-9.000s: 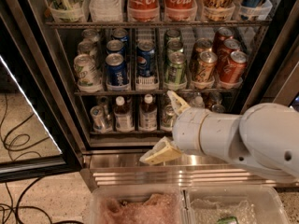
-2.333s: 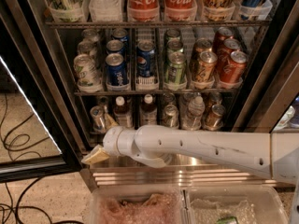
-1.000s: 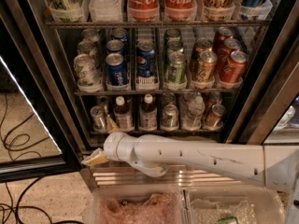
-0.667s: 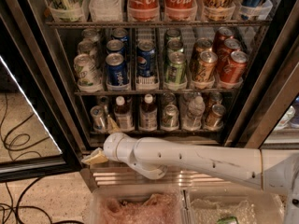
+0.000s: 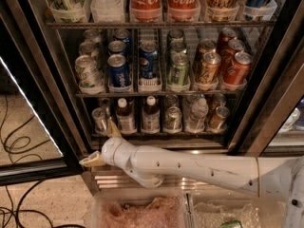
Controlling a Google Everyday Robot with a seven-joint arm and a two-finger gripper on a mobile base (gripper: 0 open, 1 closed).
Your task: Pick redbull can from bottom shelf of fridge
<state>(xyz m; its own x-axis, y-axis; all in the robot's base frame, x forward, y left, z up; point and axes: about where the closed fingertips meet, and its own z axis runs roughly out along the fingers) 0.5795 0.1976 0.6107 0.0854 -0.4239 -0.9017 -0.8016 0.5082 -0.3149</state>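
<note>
Right now my gripper [image 5: 97,143] sits low at the left front of the fridge [image 5: 267,93], just in front of the lip of the bottom shelf [image 5: 161,135], with my white arm [image 5: 199,167] stretching across the ribbed steel base [image 5: 110,180]. Two white-capped brown bottles [image 5: 126,116] stand in the next lanes to the right, then a silver can [image 5: 173,118], a clear bottle [image 5: 197,113] and a small bronze can [image 5: 219,118]. On the rack above are Pepsi cans [image 5: 118,71], green cans [image 5: 178,69] and orange cans [image 5: 209,67]. Clear bins [image 5: 137,213] lie below my arm, and cables [image 5: 15,142] trail on the floor to the left. My jaws are spread wide and hold nothing: one finger points up, the other down and left. The redbull can [image 5: 99,119] stands in the leftmost lane (apart from the bottles), above my gripper, with my upper fingertip just beside its right side; I cannot tell whether they touch.
</note>
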